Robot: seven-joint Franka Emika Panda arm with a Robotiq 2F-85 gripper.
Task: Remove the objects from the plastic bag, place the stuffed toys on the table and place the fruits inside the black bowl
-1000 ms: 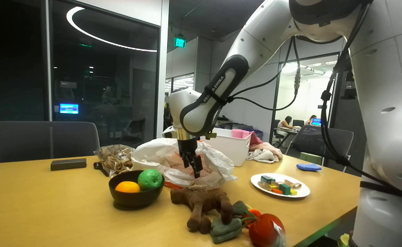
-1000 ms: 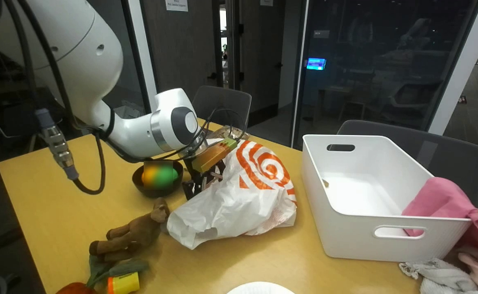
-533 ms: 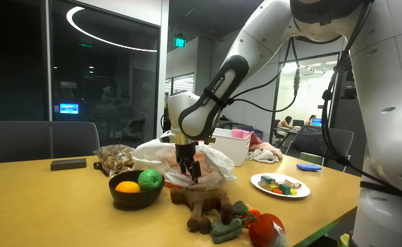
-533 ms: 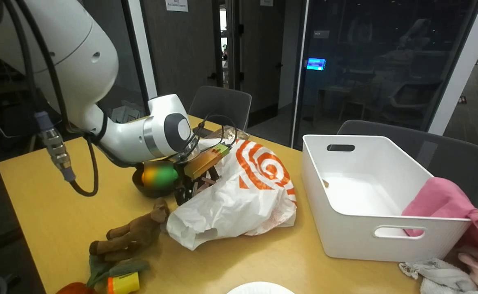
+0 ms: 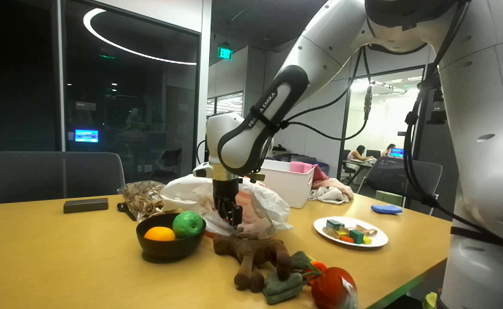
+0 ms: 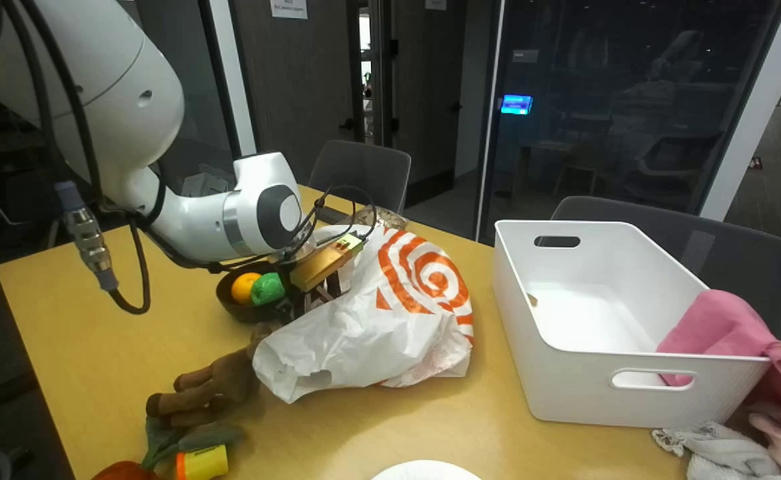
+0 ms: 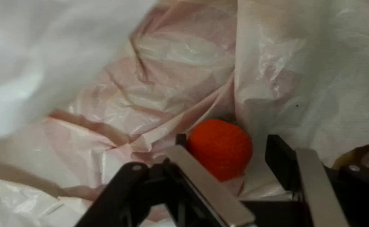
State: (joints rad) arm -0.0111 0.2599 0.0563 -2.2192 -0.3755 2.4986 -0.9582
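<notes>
The white plastic bag (image 6: 363, 353) lies open on the table; it also shows in an exterior view (image 5: 272, 206). An orange fruit (image 7: 220, 148) rests inside it in the wrist view. My gripper (image 7: 227, 144) is open inside the bag, its fingers on either side of that fruit. The left finger is close against the fruit; a gap shows at the right finger. The black bowl (image 5: 169, 252) holds an orange (image 5: 160, 234) and a green fruit (image 5: 188, 224). A brown stuffed toy (image 5: 255, 251) and a red plush with green leaves (image 5: 333, 285) lie on the table.
A white plate (image 5: 378, 241) holds small blocks. A white bin (image 6: 630, 400) with pink cloth stands beside the bag. A yellow tub (image 6: 202, 463) lies by the red plush. A clear bag of brown strips (image 5: 146, 199) and a dark box (image 5: 86, 205) sit behind the bowl.
My gripper has moved down and toward the bowl's side. The bag has shifted with it and now covers part of the brown toy's head in an exterior view.
</notes>
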